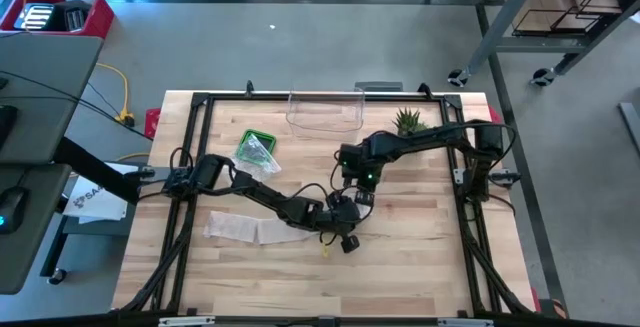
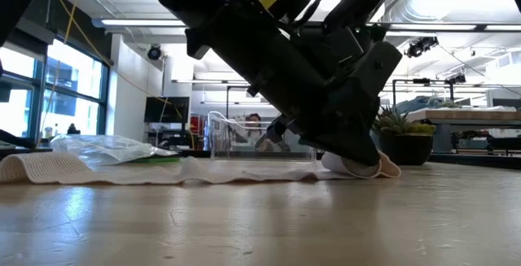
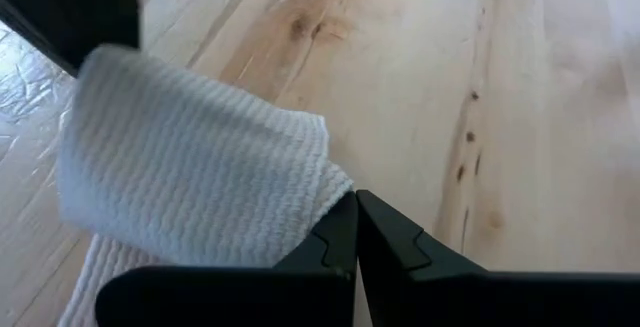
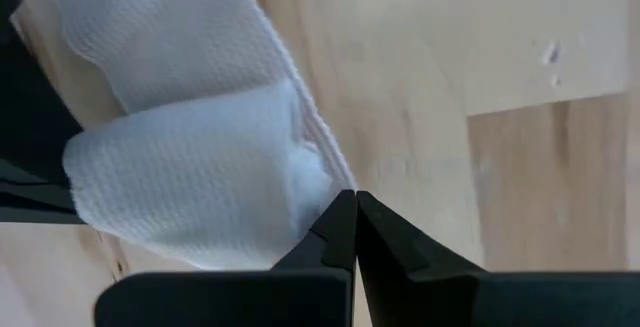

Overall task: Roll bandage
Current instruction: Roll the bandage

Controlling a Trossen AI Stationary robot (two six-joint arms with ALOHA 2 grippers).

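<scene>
A white woven bandage (image 1: 250,229) lies as a flat strip on the wooden table. Its right end is turned over into a small roll (image 2: 358,165) that rests on the tabletop. Both grippers meet at that roll. My left gripper (image 1: 338,231) reaches in from the table's left, shut at one edge of the roll (image 3: 190,167). My right gripper (image 1: 352,203) comes down from the far right, shut at the other edge (image 4: 190,182). In the high view the arms hide the roll itself. My left gripper has its shut fingertips (image 3: 338,229) at the corner of the rolled-over layer (image 3: 325,182), slanting down from the table's left. The cloth runs right into the tips; how many layers are between them is hidden. The roll rests on the table, and its turned-over layer stands raised. My right gripper has its shut fingertips (image 4: 338,225) on the bandage's side edge (image 4: 322,172), where the roll meets the flat strip. It points steeply down from above. The tips hide how much cloth is between them. The roll lies on the table beside them.
A clear plastic box (image 1: 325,112) and a small green plant (image 1: 410,122) stand at the far edge. A crumpled clear bag on a green pack (image 1: 255,150) lies just beyond the bandage's left half. A black frame (image 1: 195,157) borders the table. Bare wood lies near and to the right.
</scene>
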